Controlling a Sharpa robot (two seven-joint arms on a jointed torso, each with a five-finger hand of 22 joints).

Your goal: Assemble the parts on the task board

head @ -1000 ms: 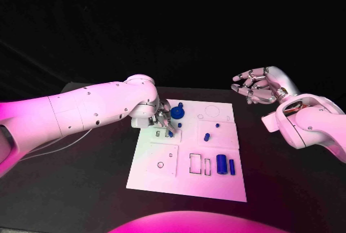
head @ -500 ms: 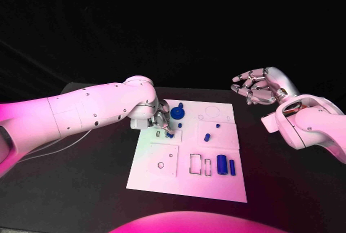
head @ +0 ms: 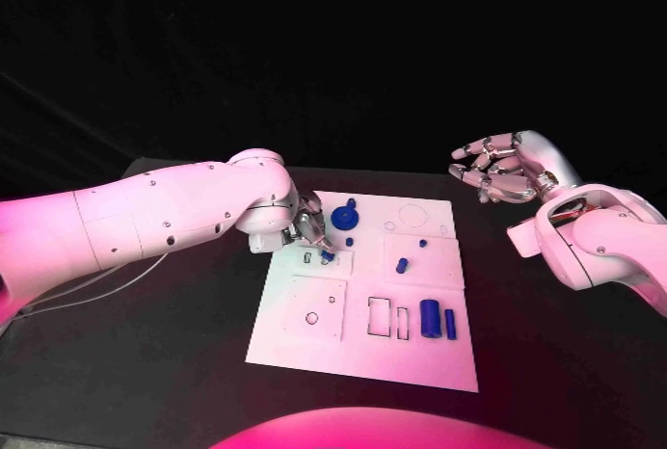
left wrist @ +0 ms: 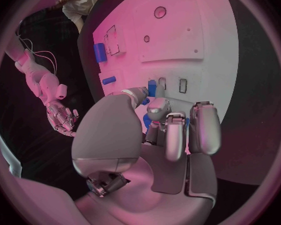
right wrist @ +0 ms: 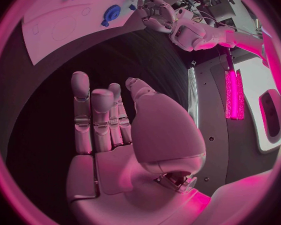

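In the head view we see the left hand [head: 308, 229] lowered over the board [head: 364, 353] at its far left part, fingertips down on a small blue part [head: 327, 257]. The left wrist view adds detail: the thumb and a finger pinch this short peg [left wrist: 152, 88], and its long axis stands roughly upright beside a small rectangular slot [left wrist: 183, 85]. The head view alone shows a blue cylinder [head: 430, 317] and a thinner bar [head: 449, 323] lying side by side near the board's right edge, long axes running near to far. The right hand [head: 497, 168] hovers off the board, well apart. In the right wrist view its fingers [right wrist: 90, 116] are extended and hold nothing.
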